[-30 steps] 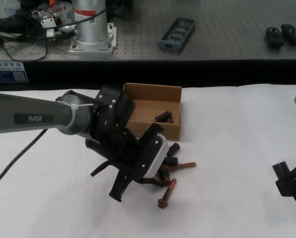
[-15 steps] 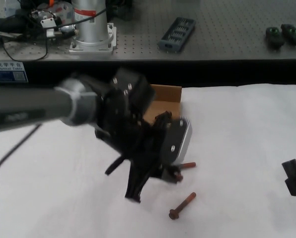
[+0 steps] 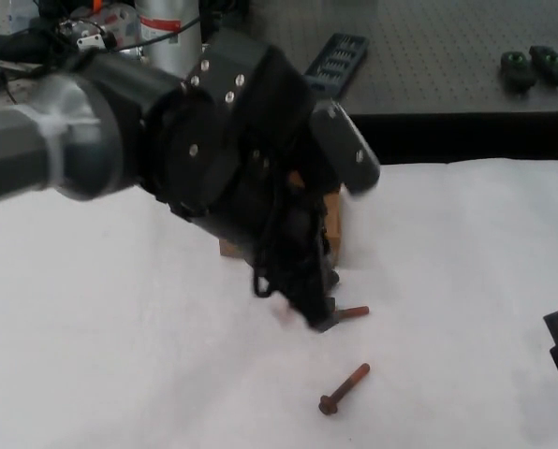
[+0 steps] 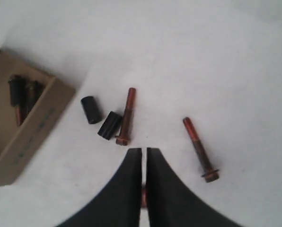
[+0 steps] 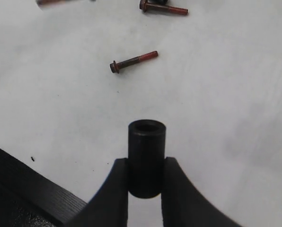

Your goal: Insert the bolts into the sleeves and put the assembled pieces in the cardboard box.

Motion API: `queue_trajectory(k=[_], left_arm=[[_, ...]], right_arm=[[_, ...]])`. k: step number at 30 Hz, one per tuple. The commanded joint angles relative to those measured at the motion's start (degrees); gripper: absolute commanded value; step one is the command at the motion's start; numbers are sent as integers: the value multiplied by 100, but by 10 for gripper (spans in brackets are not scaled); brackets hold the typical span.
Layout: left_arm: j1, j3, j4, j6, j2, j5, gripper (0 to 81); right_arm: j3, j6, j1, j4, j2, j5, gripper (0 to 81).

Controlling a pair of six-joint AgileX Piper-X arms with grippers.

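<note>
My left gripper point(image 4: 144, 151) hangs above the white cloth, shut, with a thin strip of a copper bolt point(image 4: 143, 196) showing between its fingers. Below it lie two black sleeves point(image 4: 90, 109) point(image 4: 110, 125), a bolt point(image 4: 126, 116) touching the second sleeve, and another bolt point(image 4: 200, 149) apart. The cardboard box point(image 4: 25, 137) holds assembled pieces point(image 4: 20, 97). In the high view the left arm point(image 3: 213, 140) covers most of the box point(image 3: 333, 224); a loose bolt point(image 3: 343, 388) lies nearer. My right gripper point(image 5: 146, 163) is shut on an upright black sleeve point(image 5: 146, 142).
White cloth covers the bench, with free room to the left and right of the parts. Two bolts point(image 5: 134, 61) point(image 5: 163, 8) lie beyond the held sleeve. Behind the cloth a perforated table carries a metal post point(image 3: 167, 19), a black rack point(image 3: 340, 51) and cables.
The left arm rose from the pile of parts and swung up in front of the box. One loose bolt shifted to the right on the cloth. The right gripper drew back toward the right edge.
</note>
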Motion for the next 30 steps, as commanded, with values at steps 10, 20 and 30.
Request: queue_trajectory(k=[10,20,30], left_arm=[[1,-40,296,-2216,-623,-521,6],[36,-40,2225,-1288,-609,-457,6],[22,51,3570,-902,-609,792,8]], right_arm=[[119,529,-33,-1342,87,-1210,28],[196,529,-33,-1342,150,-1215,28],[196,529,-33,-1316,148,-1215,28]])
